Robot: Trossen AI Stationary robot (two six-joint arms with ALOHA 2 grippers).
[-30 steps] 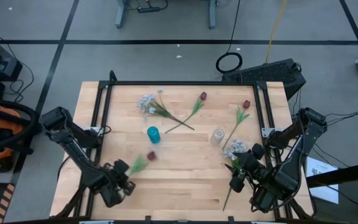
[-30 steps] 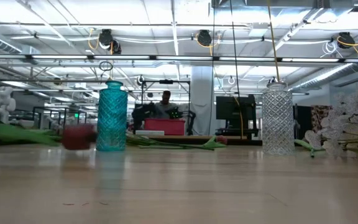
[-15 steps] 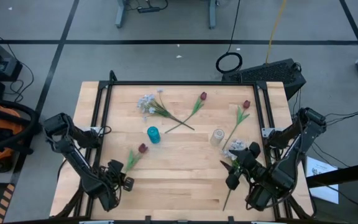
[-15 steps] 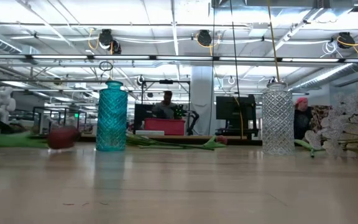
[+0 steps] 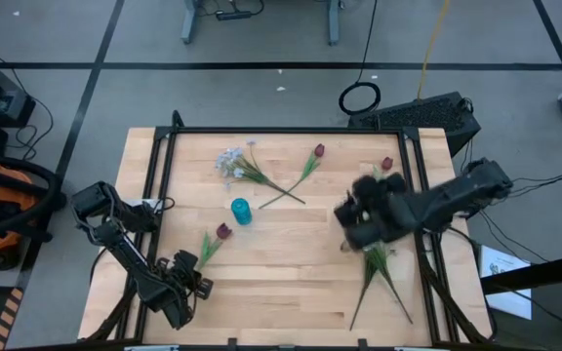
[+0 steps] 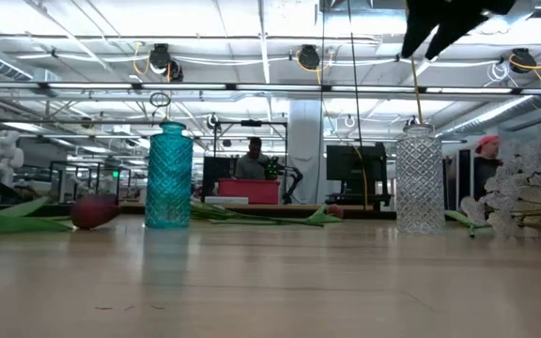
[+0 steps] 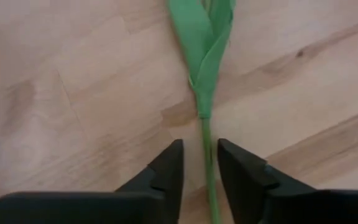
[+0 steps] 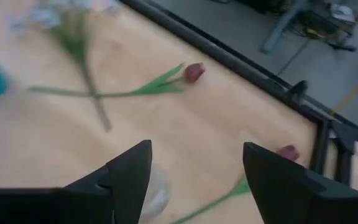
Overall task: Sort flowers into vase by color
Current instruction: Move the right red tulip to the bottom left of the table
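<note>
A red-headed flower lies flat on the table left of the teal vase; its head rests on the wood. My left gripper points down over the stem's lower end, open, with one finger on each side of the stem. My right gripper hangs open and empty above the clear vase, whose rim shows beside one finger. A white spray lies at the table's right.
At the far side lie a white-blue spray and a red flower, their stems crossing, and another red flower near the right rail. Green stems of the right-hand spray run toward the near edge. Black rails frame the table.
My left gripper has sunk toward the near left corner, and the red flower has come down with it and now lies still on the table. My right gripper has swung quickly from the near right corner toward the far side, over the clear vase; the white spray stayed where it lay.
</note>
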